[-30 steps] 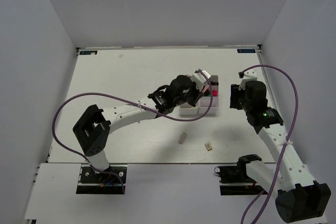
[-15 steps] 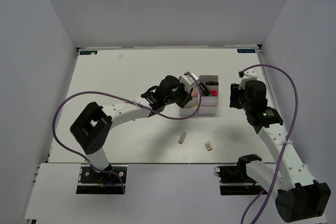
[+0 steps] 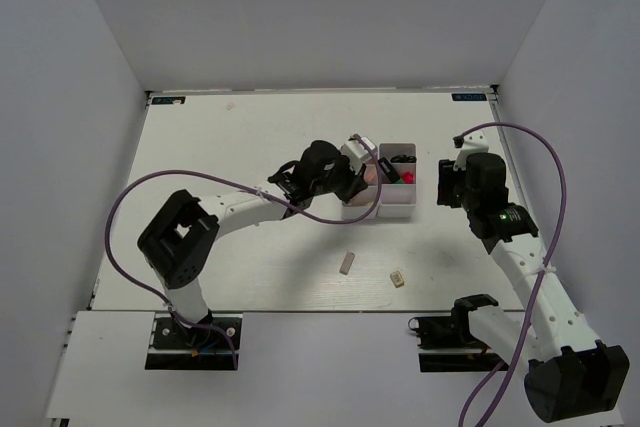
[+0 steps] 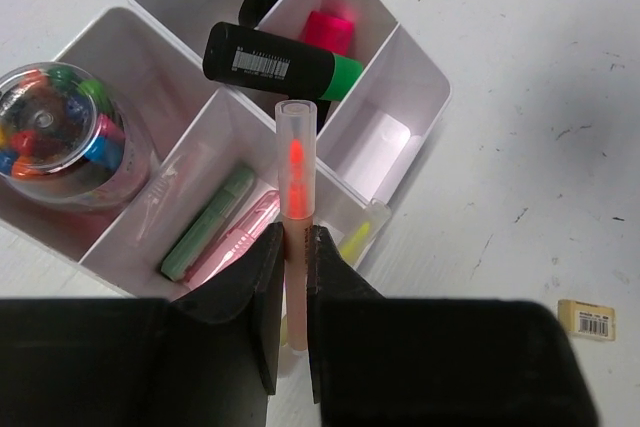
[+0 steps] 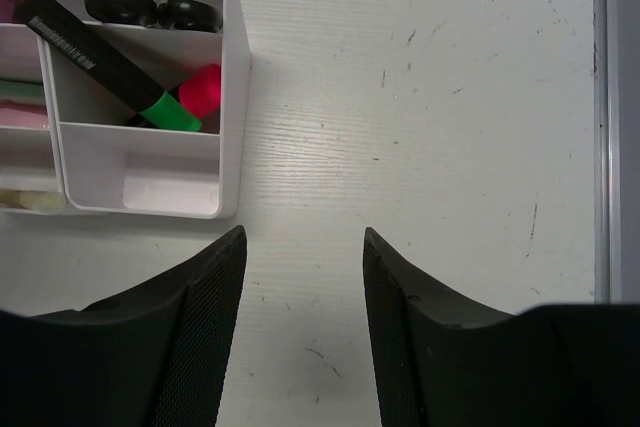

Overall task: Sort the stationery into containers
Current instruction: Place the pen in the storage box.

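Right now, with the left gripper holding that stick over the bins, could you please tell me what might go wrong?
1. The left gripper pinches the clear orange-cored stick; its far tip hangs over a divider wall of the bins, so releasing here may land it on the rim.
2. The black-green marker lies propped across a divider just beyond that tip and could get knocked.

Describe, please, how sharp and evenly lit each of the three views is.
Top external: even, diffuse light with only soft shadows beneath the arms; the loose eraser is too small for detail. Left wrist: the bins and held marker are crisp; the left gripper jaws are dark, with little detail. Right wrist: scuffs on the table are sharp; the right gripper jaws are dark, faintly textured.
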